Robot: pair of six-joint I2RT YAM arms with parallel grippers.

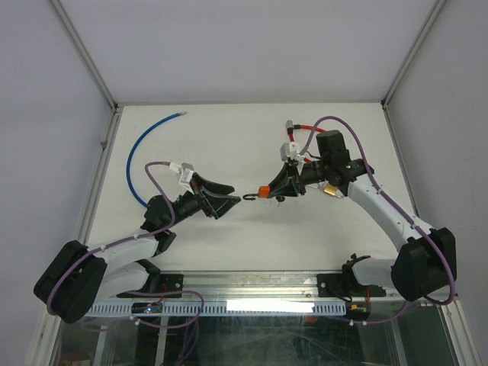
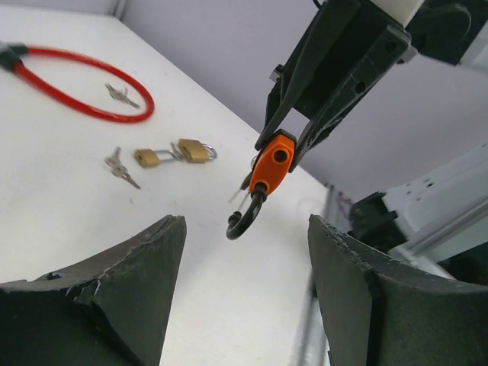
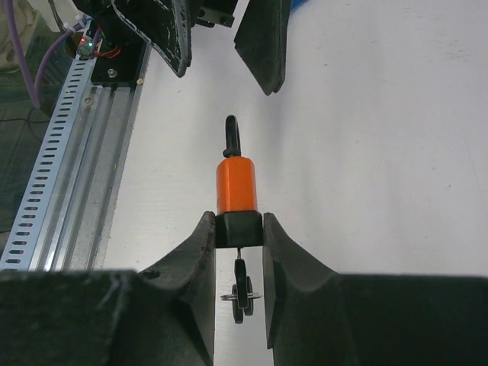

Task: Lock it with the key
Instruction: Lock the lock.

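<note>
So nearest the camera in the left wrist view, the left hand (image 2: 245, 229) is spread open with nothing in it. Its two dark fingers (image 2: 145, 282) fill the bottom of the frame either side of the gap.

Just past them, mid-frame, is the orange lock (image 2: 273, 164), held off the counter (image 2: 69, 221) with its black shackle (image 2: 242, 221) pointing at the left hand. The right hand (image 3: 239, 229) is clamped on the lock's black end. In the right wrist view the key (image 3: 240, 293) dangles below that end, low centre. I think it's seated in the keyhole, but it's half hidden between the fingers, so I can't say for sure.

My take on doing this well:
- keep the right hand's grip steady
- bring the left hand in square on the shackle and close on the hook, not the orange body
- press it straight home along the lock's axis, no sideways shove, or the body may twist in the grip
- then turn the key

Further back, upper left of the left wrist frame, are two brass padlocks (image 2: 194, 150), loose keys (image 2: 120, 168) and a red cable (image 2: 84, 99). They're well apart from the action.
</note>
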